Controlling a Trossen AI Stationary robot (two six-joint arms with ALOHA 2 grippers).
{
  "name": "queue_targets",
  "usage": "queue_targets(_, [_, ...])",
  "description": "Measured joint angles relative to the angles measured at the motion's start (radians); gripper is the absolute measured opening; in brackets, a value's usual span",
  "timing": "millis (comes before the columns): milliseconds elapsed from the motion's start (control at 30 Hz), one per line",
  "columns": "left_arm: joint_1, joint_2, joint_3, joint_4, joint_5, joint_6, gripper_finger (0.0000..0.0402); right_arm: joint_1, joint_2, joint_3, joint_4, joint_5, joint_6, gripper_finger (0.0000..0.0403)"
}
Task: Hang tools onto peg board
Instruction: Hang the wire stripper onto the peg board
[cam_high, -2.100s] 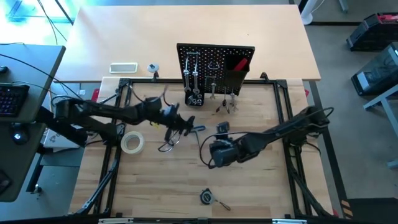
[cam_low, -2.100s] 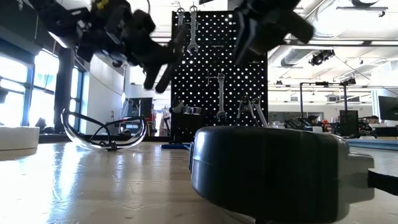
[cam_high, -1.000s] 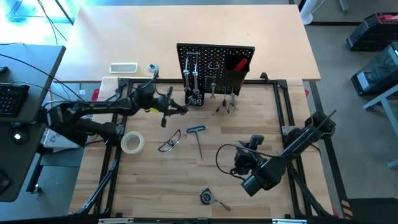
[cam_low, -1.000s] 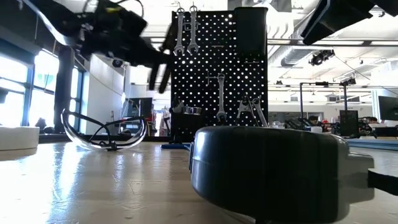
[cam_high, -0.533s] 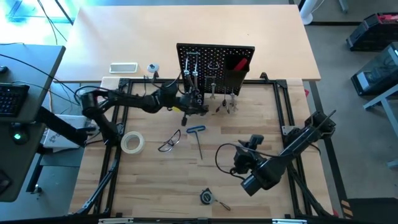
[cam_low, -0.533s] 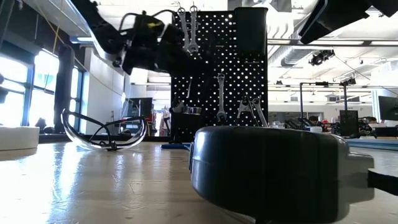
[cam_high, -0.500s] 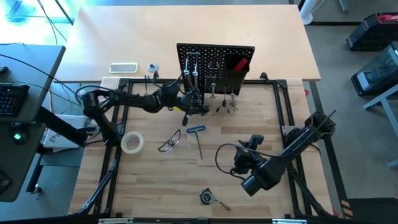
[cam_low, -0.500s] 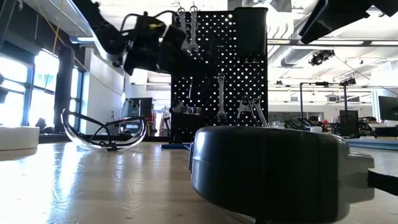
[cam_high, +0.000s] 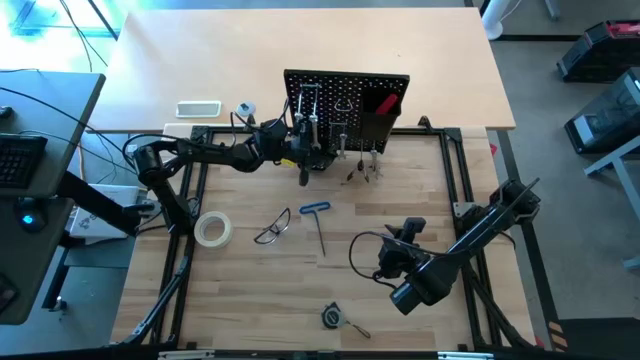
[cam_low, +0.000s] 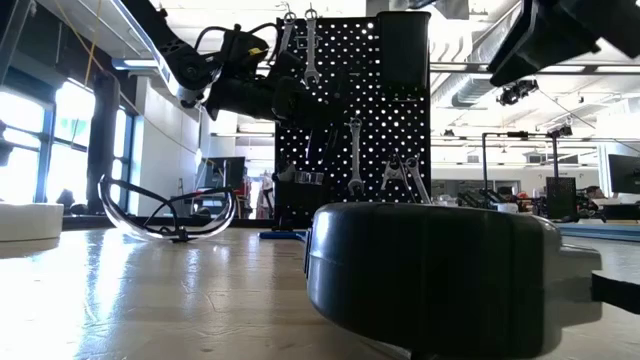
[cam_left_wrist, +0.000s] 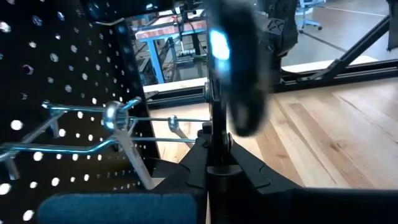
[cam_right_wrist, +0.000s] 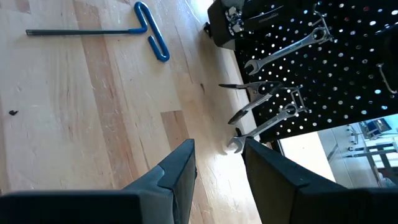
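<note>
1. The left hand (cam_high: 303, 170) is pressed up to the left face of the black peg board (cam_high: 346, 92), fingers closed on a dark slim tool, possibly a plier handle.
2. The right hand (cam_high: 385, 262) waits at four o'clock on the table (cam_high: 250, 290), fingers parted and empty.
3. Wrenches (cam_low: 301, 45) already hang on the board.
4. The safety glasses (cam_high: 271, 227), blue-handled hex key (cam_high: 318, 222) and tape roll (cam_high: 212, 229) lie mid-table.

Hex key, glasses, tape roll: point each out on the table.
blue-handled hex key (cam_high: 319, 221): high view, on its dark shaft.
clear glasses (cam_high: 272, 228): high view, on the frame.
pale tape roll (cam_high: 212, 230): high view, on its ring.
</note>
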Motion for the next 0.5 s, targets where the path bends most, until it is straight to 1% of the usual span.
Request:
queue_targets(167, [0.019,0.000,0.001,-0.006,-0.007,-0.002,0.0018,-0.002,0.000,-0.022,0.025,0.005,-0.002,0.0131])
queue_targets(300, [0.032,0.007,0.002,0.007,-0.009,-0.022,0.0018,-0.003,0.000,-0.022,0.024,0.034,-0.004,0.0131])
queue_targets(500, [0.040,0.069,0.038,0.010,-0.011,-0.053,0.0018,-0.003,0.000,-0.022,0.022,0.055,-0.008,0.0131])
